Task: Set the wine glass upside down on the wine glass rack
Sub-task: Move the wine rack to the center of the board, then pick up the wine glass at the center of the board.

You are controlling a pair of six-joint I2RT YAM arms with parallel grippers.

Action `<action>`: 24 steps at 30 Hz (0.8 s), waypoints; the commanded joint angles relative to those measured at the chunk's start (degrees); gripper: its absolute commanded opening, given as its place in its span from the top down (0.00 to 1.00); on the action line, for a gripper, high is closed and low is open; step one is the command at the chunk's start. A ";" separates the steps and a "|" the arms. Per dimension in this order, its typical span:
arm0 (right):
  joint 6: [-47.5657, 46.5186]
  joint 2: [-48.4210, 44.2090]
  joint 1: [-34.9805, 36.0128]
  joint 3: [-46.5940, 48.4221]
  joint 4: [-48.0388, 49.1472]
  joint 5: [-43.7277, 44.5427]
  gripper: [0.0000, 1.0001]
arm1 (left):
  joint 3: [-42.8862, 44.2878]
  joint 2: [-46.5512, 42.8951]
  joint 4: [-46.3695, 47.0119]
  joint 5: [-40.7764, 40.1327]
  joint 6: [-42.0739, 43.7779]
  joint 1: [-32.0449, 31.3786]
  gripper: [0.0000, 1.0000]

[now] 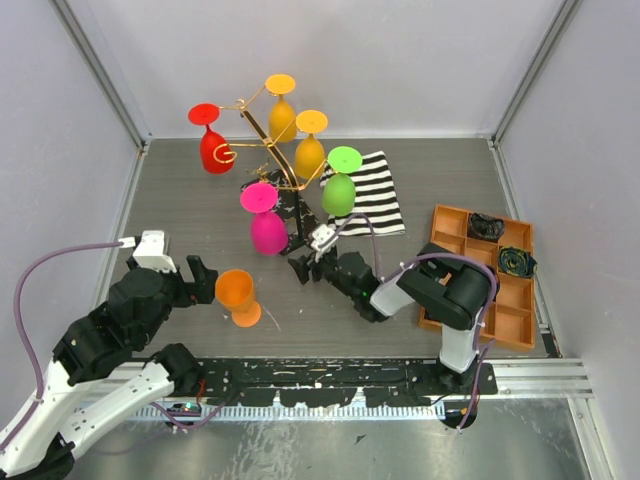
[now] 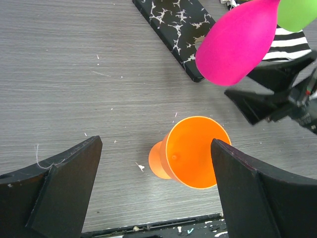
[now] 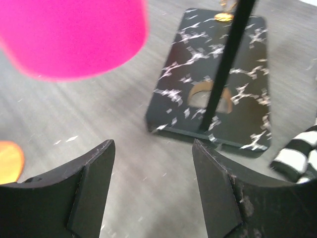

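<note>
Stubby orange wine glass (image 2: pixel 193 151) stands upright, mouth up, ahead of the left hand's (image 2: pixel 156 147) spread fingers (image 2: pixel 64 188). The right hand (image 3: pixel 152 148) gapes empty beside the pink glass (image 3: pixel 74 34).

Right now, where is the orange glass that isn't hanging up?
In the top view, the orange glass is on the table at left-centre, just ahead of the open left gripper, with the pink glass hanging on the rack just beyond it.

The left gripper (image 2: pixel 156 148) is spread wide, its fingers (image 2: pixel 64 188) short of an orange glass (image 2: pixel 190 151) on the table (image 2: pixel 74 74), mouth toward the camera, close by the right finger. Farther off: marbled rack base (image 2: pixel 173 29), pink glass (image 2: pixel 235 44), green glass (image 2: pixel 297 12), striped cloth (image 2: pixel 287 47)
</note>
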 commanded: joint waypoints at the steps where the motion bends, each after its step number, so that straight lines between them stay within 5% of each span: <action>1: -1.12 -1.80 5.38 -7.15 14.74 -1.01 0.30 | -0.75 0.01 1.91 -0.52 0.55 -0.16 0.02; 10: 0.89 9.31 16.31 -8.06 30.54 -0.61 0.30 | -0.83 0.58 2.30 0.25 0.88 -0.12 0.02; 24: 1.31 19.19 20.67 5.36 30.75 -4.47 0.31 | -0.98 0.44 2.60 0.73 0.99 -0.14 0.02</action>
